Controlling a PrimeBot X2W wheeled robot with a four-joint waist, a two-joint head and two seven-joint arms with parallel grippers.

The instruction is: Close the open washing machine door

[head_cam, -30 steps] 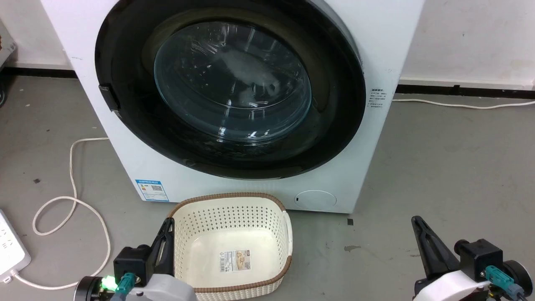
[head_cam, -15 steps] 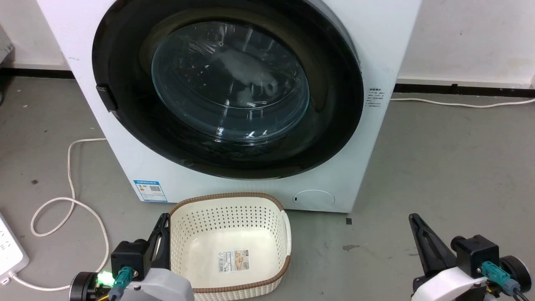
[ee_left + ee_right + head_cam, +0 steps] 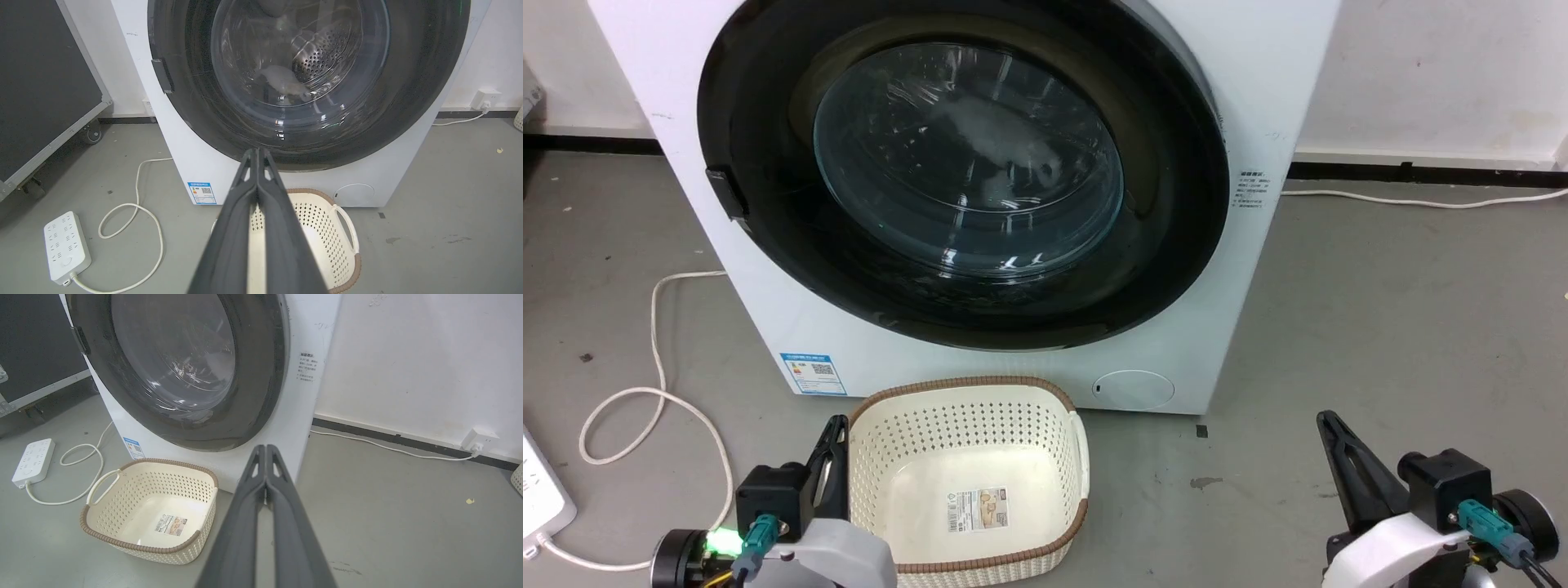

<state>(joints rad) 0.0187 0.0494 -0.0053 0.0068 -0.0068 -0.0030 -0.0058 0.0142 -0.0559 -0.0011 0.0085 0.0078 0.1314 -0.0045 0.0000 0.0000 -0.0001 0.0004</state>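
— What colours do you have in front of you?
— The washing machine door [image 3: 1176,245] has a glossy black rim around clear glass. The washing machine [image 3: 1258,65] is white, with a blue-edged sticker [image 3: 809,373].
— And lower down?
— The floor [image 3: 1380,327] is grey. The basket [image 3: 980,425] is cream, dotted with rows of small holes, and its rim is brown. The cable [image 3: 655,335] and power strip [image 3: 67,245] are white. My left gripper [image 3: 257,152] and right gripper [image 3: 265,448] are dark grey.

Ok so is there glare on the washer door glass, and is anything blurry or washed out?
Head view: sharp; white reflections streak the door glass and veil the inside. Left wrist view: less glare, the holes of the drum read through the glass; the left gripper, close up, looks slightly soft. Right wrist view: hazier, the black rim washed to grey.
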